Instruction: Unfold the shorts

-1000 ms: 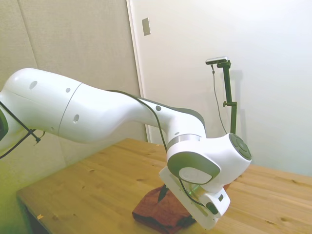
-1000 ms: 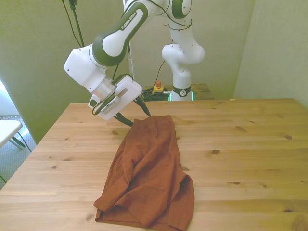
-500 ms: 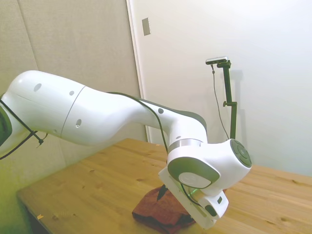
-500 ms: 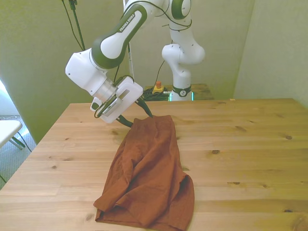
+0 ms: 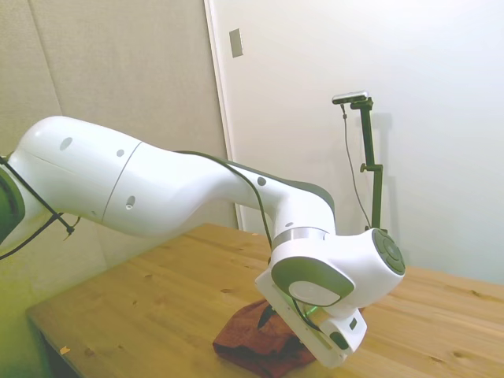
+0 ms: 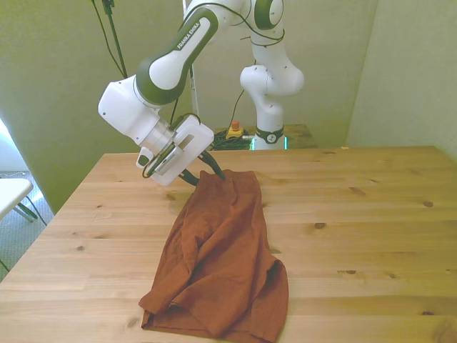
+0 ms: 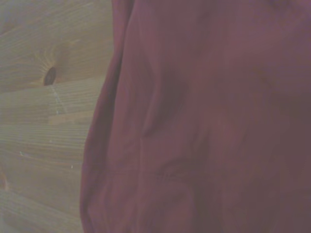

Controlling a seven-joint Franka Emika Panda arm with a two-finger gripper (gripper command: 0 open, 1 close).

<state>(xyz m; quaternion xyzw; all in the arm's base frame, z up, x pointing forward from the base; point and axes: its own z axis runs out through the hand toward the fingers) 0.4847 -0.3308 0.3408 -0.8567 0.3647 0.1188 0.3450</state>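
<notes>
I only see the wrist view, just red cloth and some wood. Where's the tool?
Observer: The tool is at the shorts' far end, by the corner on the front view's left.
Operator: Is it open?
Observer: Yes. The front view shows its two dark fingers apart at that corner.
Operator: Are the shorts flat yet?
Observer: No. They lie on the table as a long strip, doubled over with folds and bunched at the near end.
</notes>
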